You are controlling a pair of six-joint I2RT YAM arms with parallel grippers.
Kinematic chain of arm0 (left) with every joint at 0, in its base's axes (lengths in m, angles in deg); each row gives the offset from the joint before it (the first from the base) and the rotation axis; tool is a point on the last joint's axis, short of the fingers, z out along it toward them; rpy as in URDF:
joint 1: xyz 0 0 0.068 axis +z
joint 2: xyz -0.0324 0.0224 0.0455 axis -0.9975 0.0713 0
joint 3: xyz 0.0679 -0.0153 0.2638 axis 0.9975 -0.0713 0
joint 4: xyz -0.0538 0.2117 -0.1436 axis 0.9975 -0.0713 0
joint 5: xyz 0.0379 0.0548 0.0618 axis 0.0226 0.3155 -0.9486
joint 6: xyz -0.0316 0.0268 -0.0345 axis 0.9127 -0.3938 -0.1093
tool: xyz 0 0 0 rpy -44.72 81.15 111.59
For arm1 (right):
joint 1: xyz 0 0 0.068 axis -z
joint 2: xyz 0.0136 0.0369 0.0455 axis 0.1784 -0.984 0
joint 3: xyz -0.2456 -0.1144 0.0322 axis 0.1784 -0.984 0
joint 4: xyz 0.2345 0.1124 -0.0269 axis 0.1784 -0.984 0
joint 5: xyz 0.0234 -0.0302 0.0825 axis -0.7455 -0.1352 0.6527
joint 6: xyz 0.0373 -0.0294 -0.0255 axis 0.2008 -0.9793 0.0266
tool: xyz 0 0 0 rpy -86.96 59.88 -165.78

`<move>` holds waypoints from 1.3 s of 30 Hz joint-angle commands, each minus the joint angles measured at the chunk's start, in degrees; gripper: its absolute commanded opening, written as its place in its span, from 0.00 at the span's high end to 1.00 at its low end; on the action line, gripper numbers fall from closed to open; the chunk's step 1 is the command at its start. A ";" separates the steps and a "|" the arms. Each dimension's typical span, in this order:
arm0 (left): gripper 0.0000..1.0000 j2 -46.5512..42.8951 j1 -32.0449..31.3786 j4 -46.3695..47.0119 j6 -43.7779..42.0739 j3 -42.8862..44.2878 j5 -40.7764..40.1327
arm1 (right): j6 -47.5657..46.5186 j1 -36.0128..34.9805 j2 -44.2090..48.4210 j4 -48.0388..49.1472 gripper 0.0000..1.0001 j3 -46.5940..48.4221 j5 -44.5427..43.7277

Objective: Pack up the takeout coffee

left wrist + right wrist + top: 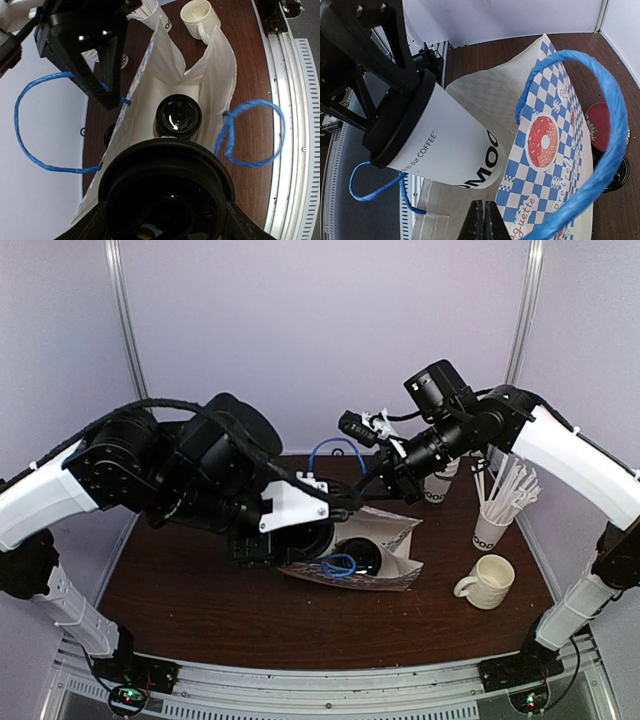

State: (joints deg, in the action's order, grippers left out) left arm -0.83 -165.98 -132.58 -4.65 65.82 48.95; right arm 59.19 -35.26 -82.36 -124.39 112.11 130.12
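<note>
A white takeout coffee cup point(445, 145) with a black dome lid point(167, 185) hangs tilted over the mouth of a blue-checked paper bag point(555, 150). My left gripper point(167, 220) is shut on that lid, one finger on each side. Inside the bag stands a second lidded cup point(178, 116). My right gripper point(484, 220) is shut on a blue handle by the bag's rim and holds that side up. From above, the left gripper point(290, 538) is at the bag's point(390, 535) left end and the right gripper point(362, 495) is at its far rim.
A cream mug point(488, 580) stands right of the bag. Behind it stand a white cup of straws point(492, 525) and another white cup point(438, 488). A loose black lid point(617, 175) and a red disc point(600, 125) lie on the table beyond the bag.
</note>
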 commanded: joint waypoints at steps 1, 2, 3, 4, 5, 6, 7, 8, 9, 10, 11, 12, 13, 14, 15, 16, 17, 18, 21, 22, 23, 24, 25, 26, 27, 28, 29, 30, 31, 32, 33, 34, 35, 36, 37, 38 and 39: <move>0.37 0.88 -3.01 2.40 -2.58 -2.68 -4.32 | 0.03 -0.19 2.34 -2.21 1.00 0.82 4.50; 0.38 0.81 -3.43 2.49 -2.75 -3.01 -4.96 | -0.14 -0.21 2.43 -2.91 1.00 1.45 5.70; 0.38 0.77 -3.75 2.47 -2.77 -3.29 -5.53 | -0.11 -0.23 2.50 -3.32 1.00 1.84 7.01; 0.38 0.63 -4.00 2.52 -2.76 -3.80 -5.70 | -0.09 -0.23 2.52 -3.50 1.00 1.89 8.48; 0.38 0.36 -4.23 2.78 -2.82 -4.63 -5.89 | 0.03 -0.25 2.56 -3.51 1.00 1.70 9.75; 0.39 -0.05 -4.50 3.78 -3.18 -5.99 -6.20 | 0.21 -0.23 2.68 -3.36 1.00 1.15 11.40; 0.39 -0.46 -4.71 4.96 -3.65 -7.47 -6.34 | 0.31 -0.25 2.84 -3.21 1.00 0.46 13.44; 0.38 -0.78 -4.91 6.04 -3.99 -8.87 -7.04 | 0.62 -0.25 2.94 -2.90 1.00 -0.26 15.20; 0.39 -0.94 -5.11 7.08 -4.31 -10.22 -8.08 | 0.99 -0.25 3.04 -2.64 1.00 -0.99 16.93; 0.39 -1.05 -5.32 7.90 -4.49 -11.27 -8.99 | 1.06 -0.30 3.05 -2.66 1.00 -1.50 18.16; 0.38 -1.05 -5.27 8.36 -4.53 -11.98 -9.62 | 0.90 -0.36 2.99 -2.84 1.00 -1.94 18.81; 0.39 -0.97 -5.28 8.86 -4.53 -12.86 -10.34 | 0.54 -0.42 2.97 -3.24 1.00 -2.11 19.26; 0.39 -1.02 -5.36 9.39 -4.52 -13.69 -10.82 | 0.22 -0.47 2.98 -3.58 1.00 -2.18 19.44; 0.39 -1.11 -5.36 10.06 -4.72 -14.70 -11.25 | 0.00 -0.51 2.97 -3.86 1.00 -2.26 19.50; 0.39 -1.14 -5.52 11.03 -5.09 -15.81 -11.81 | -0.13 -0.59 3.01 -4.00 1.00 -2.35 19.37; 0.40 -1.38 -5.70 12.21 -5.67 -16.93 -12.54 | -0.20 -0.65 3.05 -4.07 1.00 -2.44 19.23; 0.41 -1.57 -5.84 13.34 -6.54 -18.17 -13.32 | -0.36 -0.61 3.07 -4.09 1.00 -2.41 18.76; 0.41 -1.69 -6.07 14.75 -7.53 -19.31 -14.16 | -0.71 -0.60 3.06 -4.39 1.00 -2.26 18.39; 0.42 -1.87 -6.36 17.40 -10.61 -21.84 -14.37 | -1.25 -0.60 2.73 -4.53 1.00 -1.57 16.87; 0.42 -1.63 -6.37 17.99 -11.52 -22.56 -14.66 | -1.30 -0.60 2.56 -4.52 1.00 -1.31 16.63; 0.42 -1.24 -6.37 18.10 -12.43 -23.05 -15.23 | -1.30 -0.60 2.46 -4.53 1.00 -1.17 16.46; 0.42 -0.67 -6.34 17.93 -13.14 -23.37 -16.00 | -1.23 -0.60 2.32 -4.48 1.00 -0.95 16.19; 0.42 0.05 -6.30 17.59 -13.63 -23.63 -16.62 | -1.07 -0.60 2.16 -4.37 1.00 -0.77 15.97; 0.42 0.61 -6.24 16.71 -13.94 -23.84 -16.90 | -0.92 -0.60 2.01 -4.35 1.00 -0.58 15.77; 0.42 1.30 -6.24 16.23 -14.08 -24.07 -17.07 | -0.81 -0.60 1.89 -4.35 1.00 -0.34 15.76; 0.42 1.96 -6.24 16.17 -14.11 -24.37 -17.47 | -0.70 -0.60 1.79 -4.26 1.00 -0.08 15.83; 0.42 2.58 -6.10 16.22 -14.19 -24.67 -17.89 | -0.55 -0.60 1.68 -4.26 1.00 0.26 16.02; 0.42 3.10 -5.88 16.27 -14.13 -24.82 -18.13 | -0.40 -0.60 1.51 -4.26 1.00 0.58 16.12; 0.42 3.43 -5.69 16.55 -14.05 -25.05 -18.13 | -0.34 -0.60 1.42 -4.31 1.00 0.81 16.28; 0.42 3.45 -5.36 17.13 -14.15 -25.42 -17.99 | -0.33 -0.63 1.30 -4.32 1.00 1.06 16.48; 0.42 3.31 -4.95 17.85 -14.29 -25.79 -17.53 | -0.30 -0.61 1.30 -4.42 1.00 1.18 16.63; 0.42 3.20 -4.47 18.63 -14.42 -26.20 -16.78 | -0.29 -0.58 1.30 -4.43 1.00 1.30 16.84; 0.42 3.01 -3.93 19.11 -14.53 -26.58 -16.32 | -0.25 -0.60 1.35 -4.49 1.00 1.32 16.99; 0.42 2.93 -3.34 19.55 -14.77 -26.92 -15.99 | -0.27 -0.60 1.38 -4.57 1.00 1.33 17.06; 0.43 2.91 -2.83 20.19 -15.14 -27.29 -15.77 | -0.25 -0.58 1.38 -4.61 1.00 1.33 17.11; 0.43 2.91 -2.17 20.83 -15.49 -27.74 -15.34 | -0.27 -0.60 1.53 -4.61 1.00 1.33 17.22; 0.43 2.83 -1.70 21.60 -15.85 -28.20 -14.94 | -0.30 -0.60 1.63 -4.69 1.00 1.33 17.18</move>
State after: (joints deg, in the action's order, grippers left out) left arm 2.56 -169.79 -116.01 -18.68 38.74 32.95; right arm 58.60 -35.61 -80.70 -128.96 111.85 146.44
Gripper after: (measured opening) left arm 0.723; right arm 0.007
